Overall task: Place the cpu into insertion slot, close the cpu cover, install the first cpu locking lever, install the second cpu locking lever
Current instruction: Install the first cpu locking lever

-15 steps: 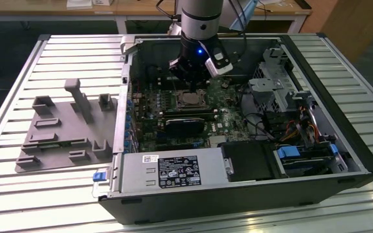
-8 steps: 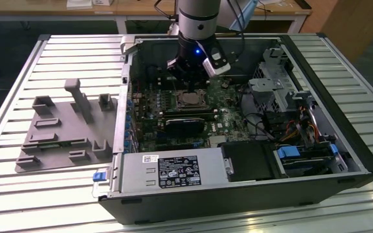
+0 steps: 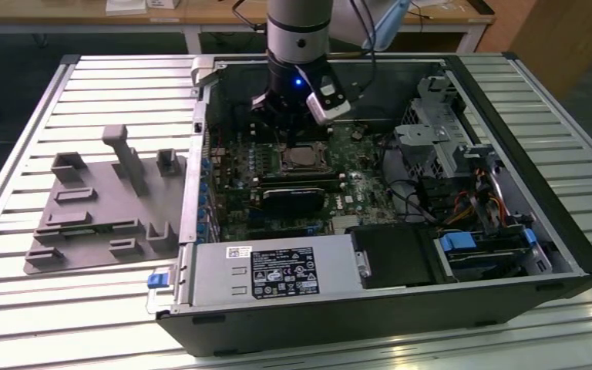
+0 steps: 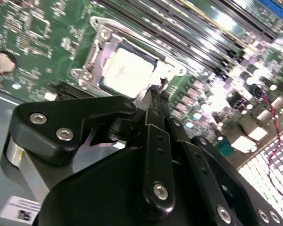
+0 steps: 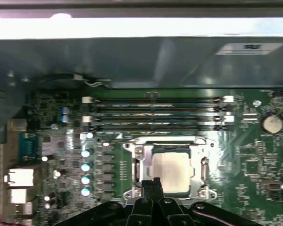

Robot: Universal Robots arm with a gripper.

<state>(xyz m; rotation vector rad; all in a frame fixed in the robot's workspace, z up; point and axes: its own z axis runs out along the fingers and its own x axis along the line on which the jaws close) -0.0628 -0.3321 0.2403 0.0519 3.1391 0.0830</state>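
Nearest in both wrist views, the gripper (image 5: 151,184) has its fingers (image 4: 156,96) closed up against each other with nothing between them (no chip, no wire that I can make out), the tips at the edge of the insertion slot (image 4: 101,34). Just past them the cpu (image 5: 172,167) lies flat in the slot, and the cpu cover (image 5: 194,153) appears folded down around it. Seating and closing look done, so the step in hand is probably a locking lever; whether either is latched I cannot tell. That work calls for the tips to bear on the lever, not the chip. Beyond run the memory slots (image 5: 155,110); in the exterior view the computer case (image 3: 543,254) sits on the slatted worktop (image 3: 28,324).
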